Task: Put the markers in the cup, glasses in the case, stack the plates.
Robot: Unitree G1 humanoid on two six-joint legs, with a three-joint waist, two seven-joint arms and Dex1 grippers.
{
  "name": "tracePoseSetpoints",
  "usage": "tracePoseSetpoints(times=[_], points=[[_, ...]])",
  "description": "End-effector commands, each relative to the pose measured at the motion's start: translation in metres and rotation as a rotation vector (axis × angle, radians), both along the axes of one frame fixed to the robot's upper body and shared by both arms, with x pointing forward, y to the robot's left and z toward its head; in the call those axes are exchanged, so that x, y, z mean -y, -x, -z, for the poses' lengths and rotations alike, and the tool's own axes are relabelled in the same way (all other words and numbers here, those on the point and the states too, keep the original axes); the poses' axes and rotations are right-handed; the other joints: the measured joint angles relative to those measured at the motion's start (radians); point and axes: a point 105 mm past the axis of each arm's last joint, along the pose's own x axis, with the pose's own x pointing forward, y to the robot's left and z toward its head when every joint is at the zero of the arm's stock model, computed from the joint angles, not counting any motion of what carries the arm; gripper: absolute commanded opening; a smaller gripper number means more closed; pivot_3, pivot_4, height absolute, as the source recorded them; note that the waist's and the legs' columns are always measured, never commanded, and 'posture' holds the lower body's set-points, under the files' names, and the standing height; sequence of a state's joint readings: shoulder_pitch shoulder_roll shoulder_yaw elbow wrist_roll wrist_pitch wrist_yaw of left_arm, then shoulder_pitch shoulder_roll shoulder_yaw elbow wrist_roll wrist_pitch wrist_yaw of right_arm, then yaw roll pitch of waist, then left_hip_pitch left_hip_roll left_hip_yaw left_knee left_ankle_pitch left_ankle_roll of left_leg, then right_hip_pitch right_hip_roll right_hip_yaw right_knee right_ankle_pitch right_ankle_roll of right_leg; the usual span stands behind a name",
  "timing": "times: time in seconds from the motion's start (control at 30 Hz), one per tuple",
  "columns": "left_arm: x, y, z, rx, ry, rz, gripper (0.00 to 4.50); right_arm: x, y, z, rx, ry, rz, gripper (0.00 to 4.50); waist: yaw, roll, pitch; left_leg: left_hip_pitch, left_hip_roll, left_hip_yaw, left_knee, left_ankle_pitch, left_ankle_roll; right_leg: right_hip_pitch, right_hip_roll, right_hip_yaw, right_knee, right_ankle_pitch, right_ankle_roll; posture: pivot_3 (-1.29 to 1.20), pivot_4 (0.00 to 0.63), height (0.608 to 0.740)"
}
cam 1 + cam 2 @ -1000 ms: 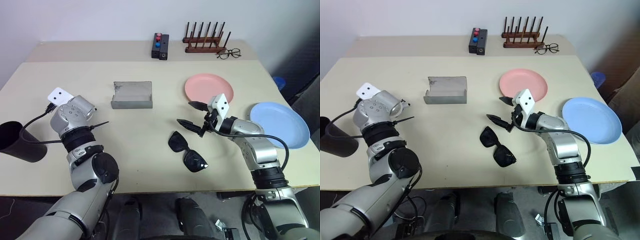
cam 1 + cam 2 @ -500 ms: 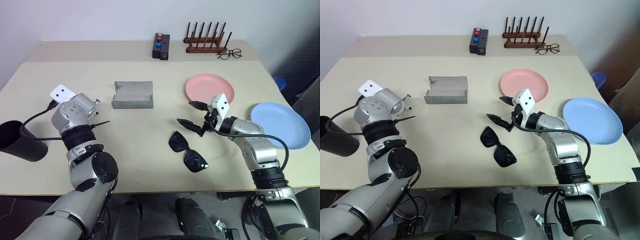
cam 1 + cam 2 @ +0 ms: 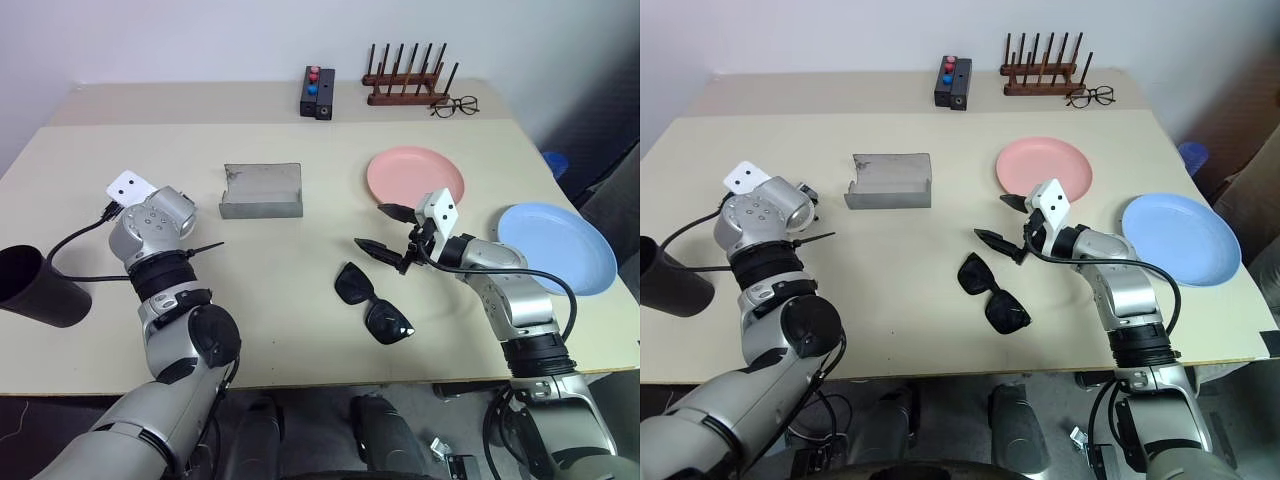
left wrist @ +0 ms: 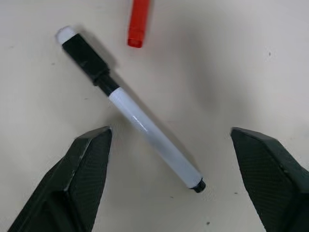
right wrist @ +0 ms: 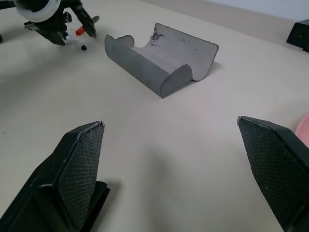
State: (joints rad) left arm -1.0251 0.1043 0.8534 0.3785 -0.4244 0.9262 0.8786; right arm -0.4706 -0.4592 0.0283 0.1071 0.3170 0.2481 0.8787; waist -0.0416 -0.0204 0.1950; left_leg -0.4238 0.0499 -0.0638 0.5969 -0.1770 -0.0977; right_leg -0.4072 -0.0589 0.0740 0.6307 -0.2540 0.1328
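Left gripper (image 4: 169, 159) wide open over the table (image 3: 300, 300), holding nothing; both black fingers (image 4: 82, 169) straddling, without touching, the white marker (image 4: 145, 128) lying flat and diagonal between them, black cap away from the gripper. Just past that cap, the red cap of the other marker (image 4: 139, 21), body cut off by the frame edge. From the head views, these markers hidden behind the left wrist; from the right wrist view, a small glimpse of them by the left gripper's tips.

Right gripper (image 3: 378, 232) hovering level near table centre, fingers spread fully, empty. Sunglasses (image 3: 372, 302) lying on the table just below and in front of it, apart from the fingertips; in the right wrist view, only a dark corner by one finger.

Case (image 3: 262, 190) open, empty, resting on the table between the two arms; ragged inner edge clearer in the right wrist view. Cup (image 3: 35, 290) standing upright at the table's left edge, well apart from the markers. Pink plate (image 3: 415, 175) beyond the right gripper; blue plate (image 3: 555, 248) at the right edge, separate, unstacked. Far back: button box (image 3: 320, 92), peg rack (image 3: 410, 85), clear spectacles (image 3: 456, 104).
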Motion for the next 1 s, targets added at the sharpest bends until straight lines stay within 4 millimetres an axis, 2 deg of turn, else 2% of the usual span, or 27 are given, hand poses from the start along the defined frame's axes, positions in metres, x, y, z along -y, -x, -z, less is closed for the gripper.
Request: tracePoseSetpoints(times=[0.03, 0.33, 0.5, 0.53, 0.57, 0.77, 0.8, 0.93, 1.0], points=[[0.003, 0.004, 0.017, -0.071, 0.076, -0.028, 4.15, -0.004, 0.001, -0.014, 0.059, -0.006, -0.013, 4.50, 0.001, 0.000, 0.000, 0.000, 0.000, 0.000, 0.000, 0.000, 0.000, 0.000, 0.000, 0.000, 0.000, 0.000, 0.000, 0.00, 0.150, 0.740], [-0.003, 0.013, 0.020, -0.219, 0.096, -0.119, 4.15, 0.001, 0.002, -0.012, 0.052, 0.000, -0.003, 4.50, -0.001, 0.001, 0.000, 0.001, 0.000, 0.000, 0.000, 0.000, 0.000, 0.000, 0.000, 0.000, 0.000, 0.000, 0.000, 0.00, 0.150, 0.740], [-0.006, 0.013, 0.020, -0.244, 0.109, -0.145, 4.15, 0.002, 0.002, -0.011, 0.050, 0.003, 0.000, 4.50, -0.003, 0.001, 0.000, 0.001, 0.000, 0.000, -0.001, 0.000, 0.000, 0.000, 0.000, 0.000, 0.000, 0.000, 0.000, 0.00, 0.150, 0.740], [-0.006, 0.013, 0.020, -0.250, 0.113, -0.148, 3.64, 0.002, 0.002, -0.011, 0.050, 0.003, 0.001, 4.50, -0.003, 0.001, 0.000, 0.001, 0.000, 0.000, -0.001, 0.000, 0.000, 0.000, 0.000, 0.000, 0.000, 0.000, 0.000, 0.00, 0.150, 0.740], [-0.006, 0.013, 0.021, -0.258, 0.116, -0.152, 3.37, 0.002, 0.001, -0.011, 0.050, 0.003, 0.001, 4.50, -0.003, 0.001, -0.001, 0.001, 0.000, 0.000, -0.001, 0.000, 0.000, 0.000, 0.000, 0.000, 0.000, 0.000, 0.000, 0.00, 0.150, 0.740], [-0.007, 0.014, 0.023, -0.272, 0.133, -0.170, 0.30, 0.001, 0.001, -0.013, 0.055, 0.001, 0.003, 4.50, 0.002, 0.002, -0.001, 0.005, 0.000, 0.000, -0.001, 0.001, -0.001, 0.004, 0.000, 0.000, 0.001, 0.000, 0.000, 0.00, 0.150, 0.740], [-0.007, 0.013, 0.023, -0.271, 0.135, -0.169, 0.02, 0.001, 0.001, -0.013, 0.055, 0.001, 0.003, 4.50, 0.002, 0.002, -0.001, 0.006, 0.000, 0.000, -0.001, 0.001, -0.002, 0.005, 0.000, 0.000, 0.001, 0.000, 0.000, 0.00, 0.150, 0.740], [-0.007, 0.015, 0.023, -0.277, 0.135, -0.170, 0.02, 0.000, 0.001, -0.014, 0.057, 0.001, 0.002, 4.50, 0.002, 0.002, -0.001, 0.011, 0.000, 0.000, -0.001, 0.001, -0.002, 0.010, 0.000, 0.000, 0.000, -0.001, 0.001, 0.00, 0.150, 0.740], [-0.014, 0.016, 0.017, -0.257, 0.065, -0.181, 0.02, -0.001, 0.001, -0.015, 0.057, 0.001, 0.002, 4.50, 0.002, 0.002, -0.001, 0.011, 0.000, 0.000, -0.001, 0.001, -0.002, 0.010, 0.000, 0.000, 0.000, -0.001, 0.001, 0.00, 0.150, 0.740]])
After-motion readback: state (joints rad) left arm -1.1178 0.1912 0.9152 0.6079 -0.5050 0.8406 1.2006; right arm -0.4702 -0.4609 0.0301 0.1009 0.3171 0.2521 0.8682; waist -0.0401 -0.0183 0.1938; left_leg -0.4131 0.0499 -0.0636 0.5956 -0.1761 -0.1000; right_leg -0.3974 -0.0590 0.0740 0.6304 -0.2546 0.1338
